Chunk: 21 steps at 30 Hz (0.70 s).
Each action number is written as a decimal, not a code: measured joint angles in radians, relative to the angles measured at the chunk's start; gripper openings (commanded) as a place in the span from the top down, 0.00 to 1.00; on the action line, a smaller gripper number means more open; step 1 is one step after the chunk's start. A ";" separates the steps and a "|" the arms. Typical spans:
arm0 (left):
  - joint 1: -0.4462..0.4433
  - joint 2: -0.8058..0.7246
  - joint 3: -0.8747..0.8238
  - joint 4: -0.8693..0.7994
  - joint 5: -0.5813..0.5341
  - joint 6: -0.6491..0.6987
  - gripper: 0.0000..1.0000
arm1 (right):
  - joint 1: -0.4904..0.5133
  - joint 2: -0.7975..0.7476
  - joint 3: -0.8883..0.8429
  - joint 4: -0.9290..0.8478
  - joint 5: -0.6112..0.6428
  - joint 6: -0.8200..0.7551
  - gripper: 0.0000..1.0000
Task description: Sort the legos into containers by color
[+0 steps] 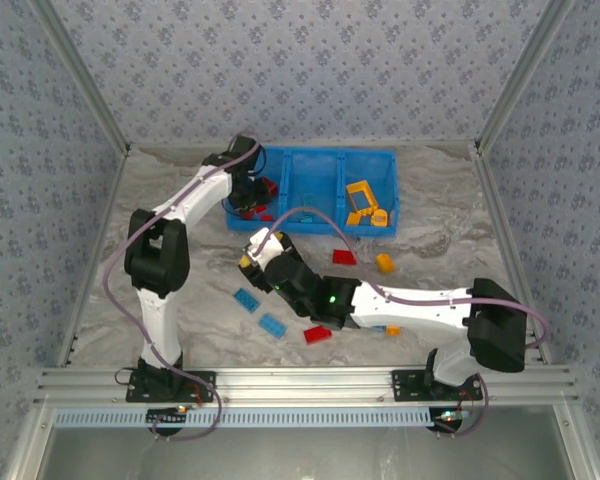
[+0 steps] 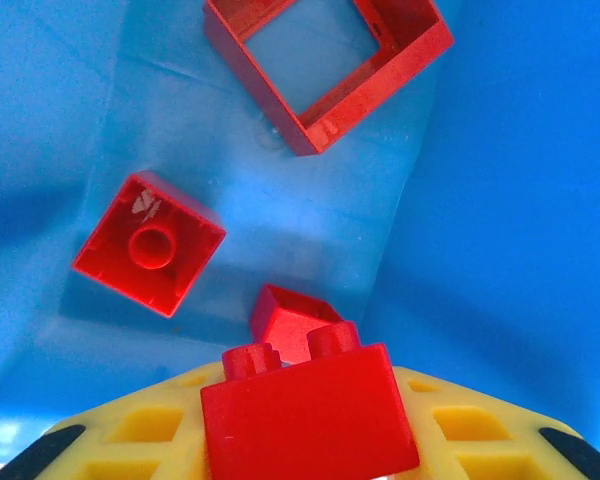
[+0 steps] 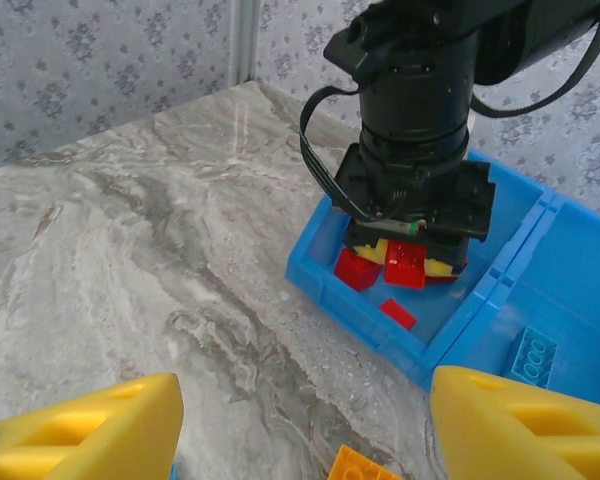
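Over the glossy blue bin (image 2: 500, 200), left tool (image 2: 310, 450) pinches a studded red brick (image 2: 310, 410); right tool (image 3: 302, 428) gapes wide

The left arm (image 1: 158, 255) stood up at lower left and bent toward upper centre, the left gripper (image 3: 408, 262) pointing down and clamped on a red brick (image 2: 308, 415), while the right arm (image 1: 420, 305) stretched low from lower right toward centre, the right gripper (image 3: 302, 405) standing wide apart.

Lab booth — aluminium frame (image 1: 310, 378), patterned walls (image 1: 300, 60)
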 measured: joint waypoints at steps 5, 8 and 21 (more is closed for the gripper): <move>0.000 0.045 0.039 -0.021 0.003 0.022 0.43 | 0.000 0.001 0.008 0.004 0.027 0.002 0.30; 0.000 0.044 0.039 -0.041 0.001 0.025 0.38 | -0.002 -0.001 0.008 -0.002 0.035 0.012 0.30; -0.027 -0.243 -0.016 -0.064 -0.065 -0.008 0.40 | -0.137 -0.198 -0.002 -0.227 0.053 0.206 0.33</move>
